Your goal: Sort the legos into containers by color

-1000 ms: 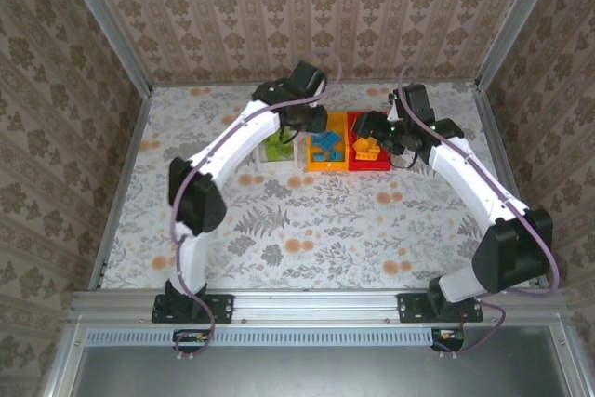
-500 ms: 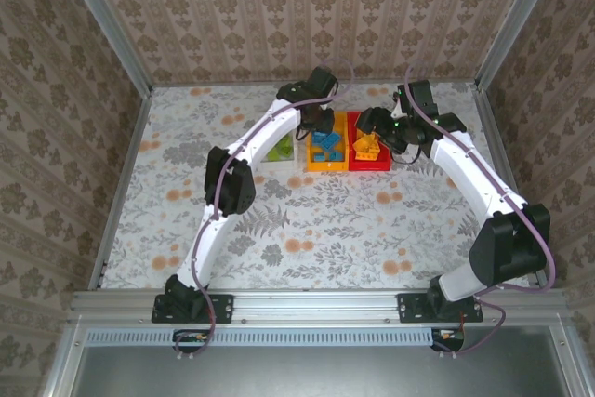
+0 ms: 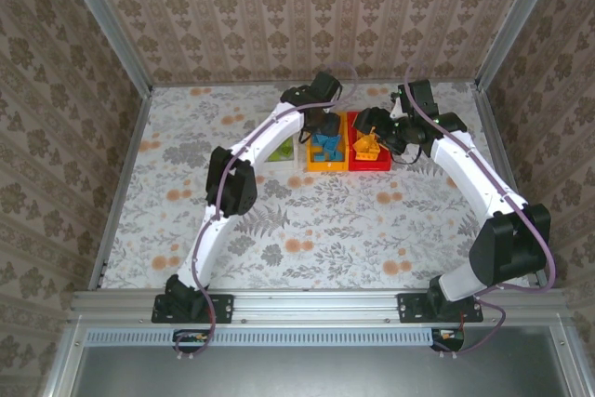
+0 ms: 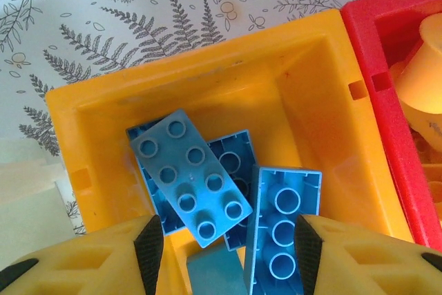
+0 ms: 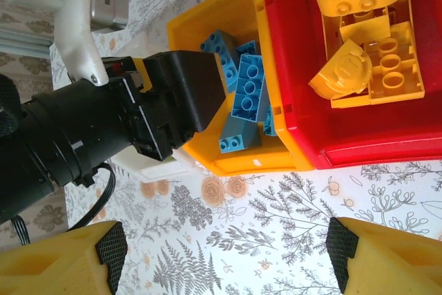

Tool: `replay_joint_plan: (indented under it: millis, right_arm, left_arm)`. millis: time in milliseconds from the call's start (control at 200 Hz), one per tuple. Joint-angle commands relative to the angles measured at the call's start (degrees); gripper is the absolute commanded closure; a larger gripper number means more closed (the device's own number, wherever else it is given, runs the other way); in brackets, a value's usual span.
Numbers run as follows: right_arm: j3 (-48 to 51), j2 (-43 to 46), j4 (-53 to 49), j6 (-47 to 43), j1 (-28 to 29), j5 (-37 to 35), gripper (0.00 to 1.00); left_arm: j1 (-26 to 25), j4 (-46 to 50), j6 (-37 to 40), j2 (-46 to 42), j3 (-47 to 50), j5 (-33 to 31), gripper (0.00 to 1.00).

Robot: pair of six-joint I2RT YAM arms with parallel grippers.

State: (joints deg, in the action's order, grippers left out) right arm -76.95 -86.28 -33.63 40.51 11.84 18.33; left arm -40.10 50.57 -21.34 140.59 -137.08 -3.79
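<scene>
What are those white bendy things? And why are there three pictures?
They are two robot arms, a left arm and a right arm, bolted to the near edge of a flowery table. One picture comes from a camera high above them. The other two come from small cameras on the wrists, each looking down past its own tool. A tool is the pincher at the end of an arm, used for picking things up. The left tool hangs open over a yellow bin with blue bricks inside. The right tool is open too, near a red bin with yellow bricks. Neither tool holds anything.
</scene>
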Motion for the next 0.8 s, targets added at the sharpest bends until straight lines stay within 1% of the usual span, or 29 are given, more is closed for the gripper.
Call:
replay_joint_plan:
  millis: [0, 35, 55, 65, 70, 80, 115, 145, 150, 170, 180, 190, 235, 280, 325, 390, 425, 445, 495, 535, 570, 600, 615, 640, 660, 675, 705, 740, 795]
  right_arm:
    - [-1.5, 1.2, -1.7, -2.7, -0.1, -0.2, 0.2]
    - [-1.7, 1.9, -2.7, -3.6, -0.2, -1.8, 0.18]
    - [-1.6, 2.5, -3.3, -3.9, -0.2, -2.9, 0.15]
    - [-1.5, 2.8, -3.4, -4.1, -0.2, -3.5, 0.06]
    - [-1.4, 3.1, -3.5, -4.3, -0.2, -3.9, 0.03]
    - [-1.4, 3.4, -3.6, -4.5, -0.2, -4.5, 0.01]
    - [-1.0, 5.1, -4.2, -5.8, -0.2, -6.9, 0.0]
    - [-0.8, 6.2, -5.2, -6.9, 0.0, -9.4, 0.0]
    - [-0.7, 6.2, -5.4, -7.1, 0.1, -10.0, 0.0]
    - [-0.6, 8.2, -6.1, -7.8, 0.1, -12.0, 0.0]
    - [-0.5, 8.9, -6.3, -8.2, 0.1, -12.9, 0.0]
    - [-0.3, 9.6, -6.6, -8.5, 0.1, -14.0, 0.0]
    - [0.8, 13.0, -7.1, -10.0, 0.4, -18.4, 0.01]
    - [2.2, 16.1, -7.4, -11.5, 0.4, -21.1, 0.0]
    - [3.3, 18.7, -8.8, -11.5, 0.4, -25.9, 0.0]
    - [6.2, 22.3, -10.6, -7.6, 0.1, -36.0, 0.0]
    - [9.9, 25.1, -7.6, -8.3, -0.4, -38.7, 0.0]
    - [13.2, 27.1, -4.1, -9.9, -0.8, -39.2, 0.0]
    - [23.3, 32.8, 9.0, -15.2, -1.0, -40.2, 0.0]
    - [32.0, 37.2, 19.6, -18.2, -1.0, -42.2, 0.0]
    - [38.2, 40.1, 27.1, -21.6, -1.0, -44.0, 0.0]
    - [42.4, 41.4, 30.7, -24.5, -1.0, -45.7, 0.0]
    - [43.8, 41.6, 31.4, -25.4, -1.0, -46.8, 0.0]
    - [45.6, 41.7, 31.9, -27.2, -1.0, -48.1, 0.0]
    - [46.7, 41.2, 32.0, -28.3, -1.1, -49.0, 0.01]
    - [47.5, 40.8, 32.0, -29.3, -1.2, -49.3, 0.0]
    - [48.9, 39.9, 32.6, -31.0, -1.5, -49.0, 0.0]
    - [51.0, 39.0, 34.8, -32.1, -1.9, -48.2, 0.0]
    - [54.9, 37.5, 40.9, -33.4, -2.6, -46.5, 0.0]
  left_arm:
    - [-0.5, -0.9, -1.5, -7.9, 1.1, -1.6, 0.44]
    - [-0.6, -1.1, -2.4, -10.3, 2.5, -1.8, 0.44]
    - [-0.6, -1.2, -3.2, -11.8, 3.8, -2.0, 0.43]
    - [-0.6, -1.3, -3.6, -12.4, 4.5, -2.1, 0.42]
    - [-0.6, -1.4, -3.8, -12.7, 5.0, -2.1, 0.42]
    - [-0.6, -1.6, -4.3, -13.9, 5.7, -2.2, 0.41]
    - [-0.4, -3.2, -5.8, -17.7, 9.9, -2.2, 0.37]
    - [0.0, -5.2, -7.2, -22.0, 15.6, -2.0, 0.32]
    - [0.1, -5.7, -7.4, -22.7, 16.6, -1.9, 0.3]
    - [0.5, -7.7, -8.3, -25.8, 20.2, -1.5, 0.05]
    - [0.8, -8.9, -8.7, -27.5, 22.2, -1.0, 0.01]
    - [1.0, -10.1, -9.0, -29.1, 25.0, -0.7, 0.0]
    - [2.5, -15.4, -10.9, -36.5, 35.3, 0.6, 0.0]
    - [4.1, -18.9, -12.5, -43.4, 44.0, 0.8, 0.0]
    - [5.9, -18.6, -13.6, -48.8, 50.2, -0.6, 0.0]
    - [8.6, -15.5, -13.8, -56.2, 57.4, -5.2, 0.0]
    - [10.0, -13.6, -14.0, -59.3, 60.5, -9.1, 0.0]
    - [10.4, -12.0, -14.4, -61.1, 62.4, -13.1, 0.0]
    - [10.5, -9.0, -16.3, -65.4, 67.6, -27.0, 0.0]
    - [10.8, -9.8, -15.0, -69.1, 72.9, -34.7, 0.0]
    - [11.6, -12.7, -12.4, -72.1, 77.8, -38.0, 0.0]
    - [12.7, -18.4, -6.2, -74.7, 82.9, -37.9, 0.0]
    - [13.3, -22.1, -1.7, -75.9, 85.5, -37.1, 0.0]
    - [13.5, -27.5, 3.6, -77.6, 89.4, -36.5, 0.0]
    - [13.6, -30.3, 5.4, -78.6, 92.1, -37.4, 0.0]
    - [15.1, -32.4, 6.1, -79.2, 93.7, -38.2, 0.0]
    - [16.5, -34.8, 7.2, -79.9, 96.6, -38.5, 0.0]
    - [18.6, -37.0, 8.3, -80.0, 98.9, -36.6, 0.0]
    - [21.9, -41.4, 10.9, -79.0, 102.2, -31.9, 0.0]
